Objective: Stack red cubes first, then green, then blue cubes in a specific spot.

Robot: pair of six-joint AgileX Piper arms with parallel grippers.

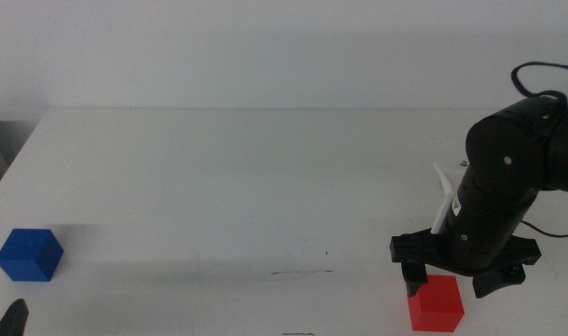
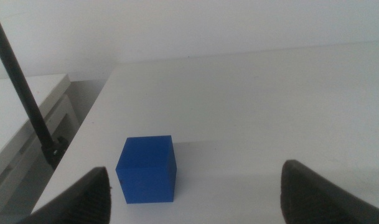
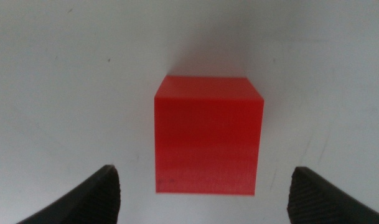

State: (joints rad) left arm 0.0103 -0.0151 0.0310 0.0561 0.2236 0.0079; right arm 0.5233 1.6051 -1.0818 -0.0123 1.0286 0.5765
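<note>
Red cube [image 1: 436, 303] sits unstacked on the bench [image 1: 218, 177], well right of the marked line [image 1: 300, 273], right gripper [image 1: 461, 277] fingers spread astride it; blue cube [image 1: 29, 254] far left, green unseen, left gripper [image 2: 195, 205] spread, idle.

Bare table [image 1: 218, 177] between cubes and line [image 1: 300, 273]

We count two cubes on the white table [image 1: 218, 177]: one red cube [image 1: 436, 303] and one blue cube [image 1: 29, 254]. Left of the red cube we see one thin dark line [image 1: 300, 273]. We count two grippers.
</note>
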